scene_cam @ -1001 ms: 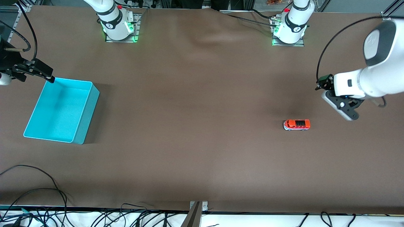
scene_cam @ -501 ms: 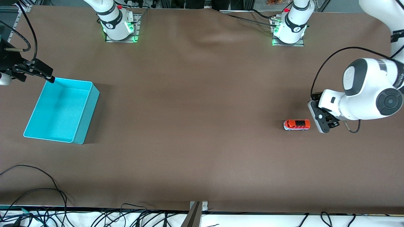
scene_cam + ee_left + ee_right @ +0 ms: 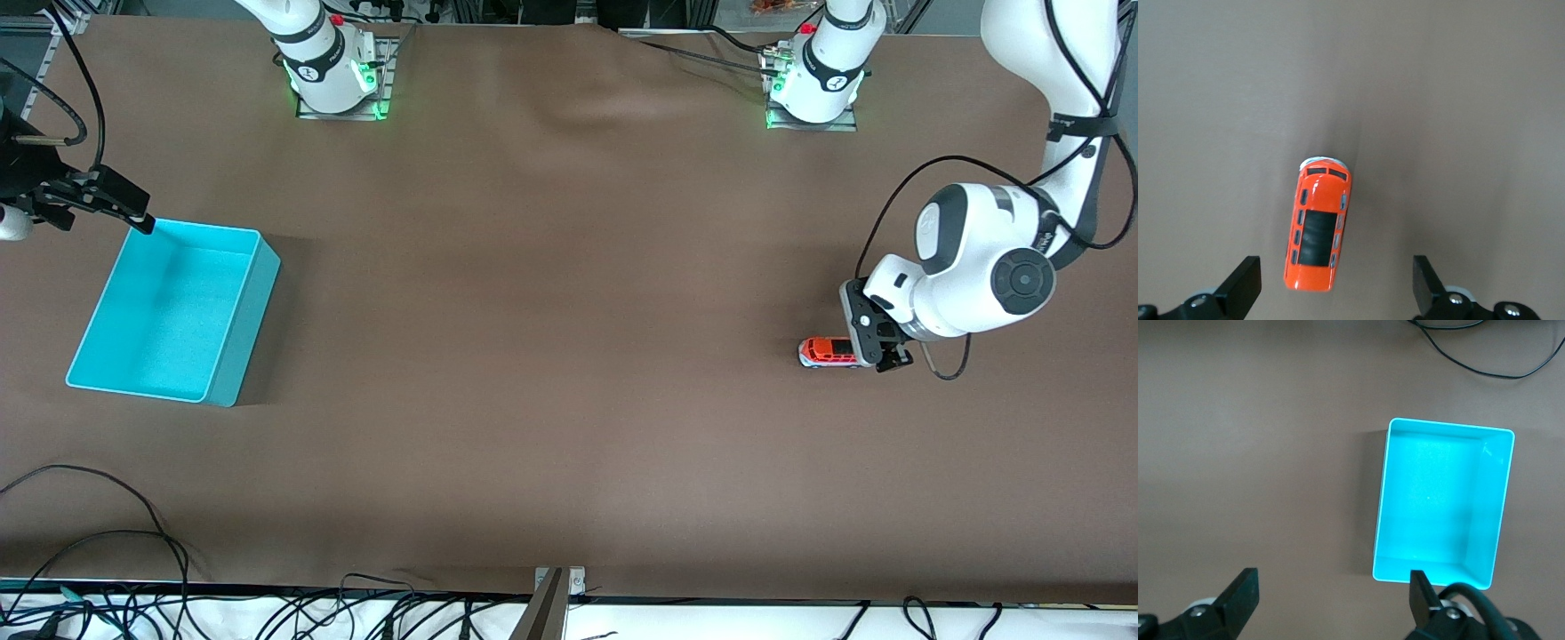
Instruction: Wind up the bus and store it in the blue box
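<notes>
I'm looking at the bus [image 3: 831, 351] sitting on the brown tabletop [image 3: 569, 356] toward the left arm's end, wheels down, and it's well apart from the blue box [image 3: 173, 311], which is lying empty at the right arm's end. My left gripper [image 3: 876, 342] is hanging low over the rear end of the bus, jaws spread wide and holding nothing. In the left wrist view the bus [image 3: 1318, 230] is lying between the two fingertips [image 3: 1241, 283], but off centre, closer to one of them, with only its rear end reaching in between them. Its long axis is running straight out away from the jaws, so the jaws are set to close across its narrow sides, which I'm judging to be the right way to take it. I'm reckoning the move ahead needs a small sideways shift to centre the bus, then a short push along its length so more of the body sits between the fingers. The left arm is plainly the nearer one. My right gripper [image 3: 111, 200] is waiting just beside the box's farther corner, jaws wide and empty, with the box [image 3: 1441, 500] in its wrist view.
</notes>
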Controlling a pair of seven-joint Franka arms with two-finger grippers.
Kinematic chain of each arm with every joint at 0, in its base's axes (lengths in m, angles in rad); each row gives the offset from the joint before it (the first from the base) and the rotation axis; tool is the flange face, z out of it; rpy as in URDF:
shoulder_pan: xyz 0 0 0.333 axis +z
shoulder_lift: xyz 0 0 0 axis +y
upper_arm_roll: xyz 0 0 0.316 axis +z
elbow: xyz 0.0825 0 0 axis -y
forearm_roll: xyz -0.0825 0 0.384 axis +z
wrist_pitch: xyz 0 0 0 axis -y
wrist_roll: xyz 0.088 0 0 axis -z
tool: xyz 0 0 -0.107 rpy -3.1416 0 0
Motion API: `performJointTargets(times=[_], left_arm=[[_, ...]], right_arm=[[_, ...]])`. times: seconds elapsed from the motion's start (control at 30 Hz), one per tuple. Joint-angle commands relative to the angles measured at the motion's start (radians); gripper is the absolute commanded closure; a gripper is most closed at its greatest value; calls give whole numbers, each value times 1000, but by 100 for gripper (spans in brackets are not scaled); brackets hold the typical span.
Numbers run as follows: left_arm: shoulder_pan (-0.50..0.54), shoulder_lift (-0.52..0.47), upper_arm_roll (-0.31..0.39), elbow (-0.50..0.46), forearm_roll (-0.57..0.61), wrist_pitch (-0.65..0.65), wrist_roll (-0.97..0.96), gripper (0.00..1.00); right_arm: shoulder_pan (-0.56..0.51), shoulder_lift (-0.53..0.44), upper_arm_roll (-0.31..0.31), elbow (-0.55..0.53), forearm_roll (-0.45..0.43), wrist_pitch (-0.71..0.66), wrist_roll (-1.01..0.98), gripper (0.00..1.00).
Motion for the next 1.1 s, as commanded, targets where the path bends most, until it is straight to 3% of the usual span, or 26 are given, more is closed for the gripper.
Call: performJointTargets(times=[0.0,0.53,0.83,1.07], left_arm=[[3,-24,-2,-73,32,79,84,0],[1,94,-3,-113,133,341,118,0],[4,144,-3,-128,133,431,142,0],[6,123,-8,-171,133,450,150,7]], right_arm=[[0,7,-1,25,13,-13,-15,0],[0,8,-1,25,13,-13,-13,0],[0,7,1,25,13,-13,-15,0],[0,7,-1,25,13,-13,-13,0]])
